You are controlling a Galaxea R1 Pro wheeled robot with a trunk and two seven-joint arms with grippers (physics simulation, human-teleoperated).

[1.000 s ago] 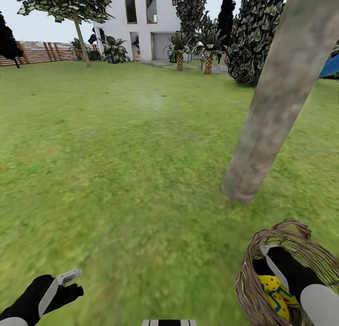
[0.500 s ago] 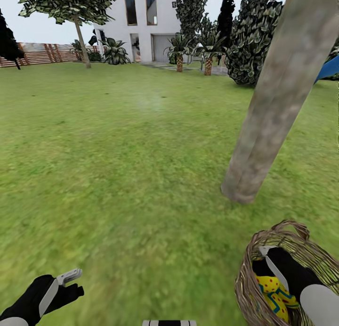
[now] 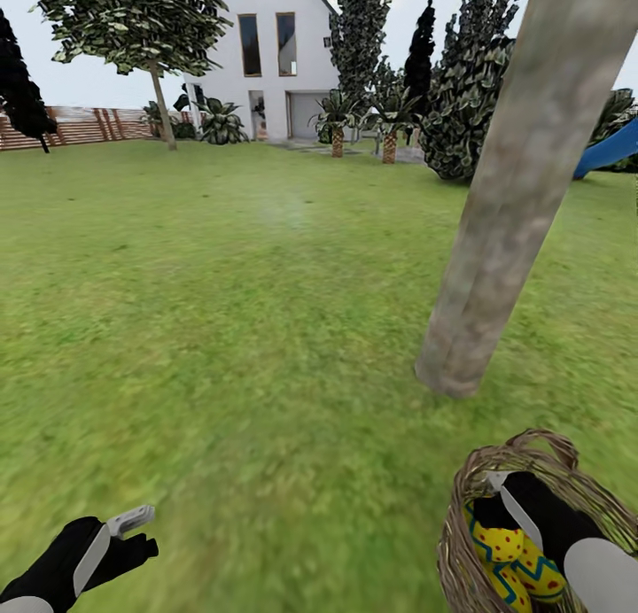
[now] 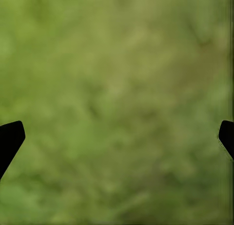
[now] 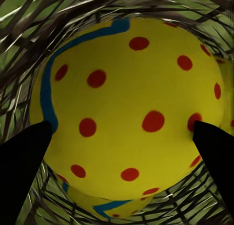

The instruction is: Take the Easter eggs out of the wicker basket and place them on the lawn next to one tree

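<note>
The wicker basket (image 3: 461, 542) stands on the lawn (image 3: 230, 329) at the lower right, just in front of the grey-brown tree (image 3: 505, 214). Yellow Easter eggs (image 3: 509, 555) with blue zigzags and red dots lie inside it. My right gripper (image 3: 501, 520) reaches down into the basket. In the right wrist view one Easter egg (image 5: 131, 103) sits between the two black fingertips (image 5: 27, 156), which press on its sides, right gripper (image 5: 122, 137) shut on it. My left gripper (image 3: 137, 533) hovers open over bare grass at the lower left, left gripper (image 4: 117, 137).
The trunk leans up and to the right, its base (image 3: 447, 374) about a step beyond the basket. A white house (image 3: 266, 55), a fence, a second tree (image 3: 133, 19), dark cypresses (image 3: 359, 28) and bushes stand far back. A blue slide (image 3: 611, 148) shows at the right.
The whole picture has slid downward a little, so the camera has moved. My right gripper stays in the basket at the egg. My left gripper holds its place.
</note>
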